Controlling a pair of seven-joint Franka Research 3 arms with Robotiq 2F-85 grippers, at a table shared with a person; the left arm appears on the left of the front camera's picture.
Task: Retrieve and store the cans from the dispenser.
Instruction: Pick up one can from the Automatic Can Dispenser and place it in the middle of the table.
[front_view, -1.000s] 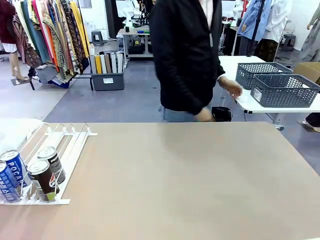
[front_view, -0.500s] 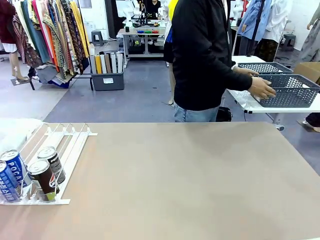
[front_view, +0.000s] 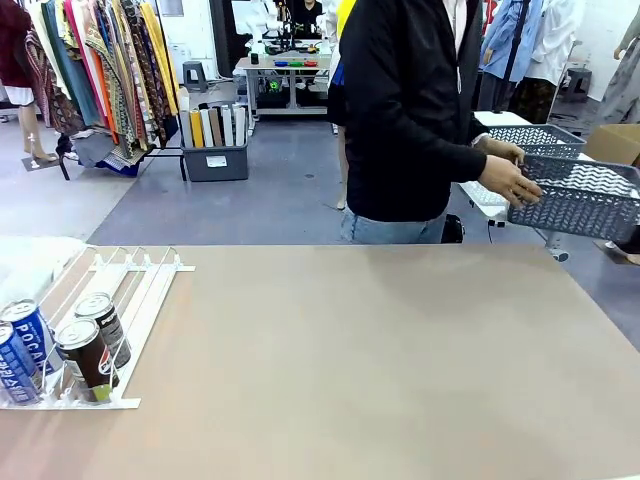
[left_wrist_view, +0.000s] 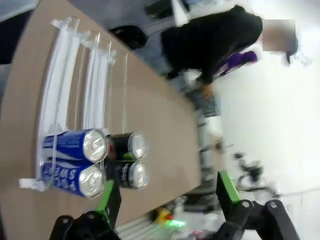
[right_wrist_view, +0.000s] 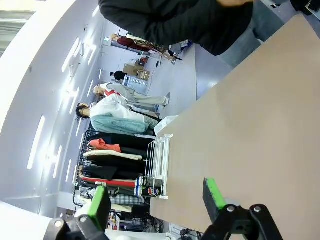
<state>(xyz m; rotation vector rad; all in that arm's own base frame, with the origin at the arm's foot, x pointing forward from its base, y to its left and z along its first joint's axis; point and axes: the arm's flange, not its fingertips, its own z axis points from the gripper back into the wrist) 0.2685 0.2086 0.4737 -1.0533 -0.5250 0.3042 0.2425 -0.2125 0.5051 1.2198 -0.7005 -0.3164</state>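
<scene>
The white wire-rail dispenser (front_view: 120, 300) lies at the table's left. At its low end stand two blue-and-white cans (front_view: 25, 328) and two dark cans (front_view: 88, 355) behind clear stops. In the left wrist view my left gripper (left_wrist_view: 169, 192) hangs open above the table. The blue cans (left_wrist_view: 75, 146) and dark cans (left_wrist_view: 126, 146) lie just beyond its left finger, in the dispenser (left_wrist_view: 65, 75). My right gripper (right_wrist_view: 156, 197) is open and empty. It is high over the table's other side, far from the dispenser (right_wrist_view: 159, 165) and its cans (right_wrist_view: 145, 186).
A person in a dark jacket (front_view: 400, 110) stands at the far edge and holds a grey lattice basket (front_view: 580, 200) in both hands, off to the right. A second grey basket (front_view: 520, 135) rests on the white side table behind. The tan tabletop (front_view: 380, 350) spreads wide right of the dispenser.
The person has turned right, taken hold of the grey basket and lifted it off the side table. The cans and dispenser have not moved.
</scene>
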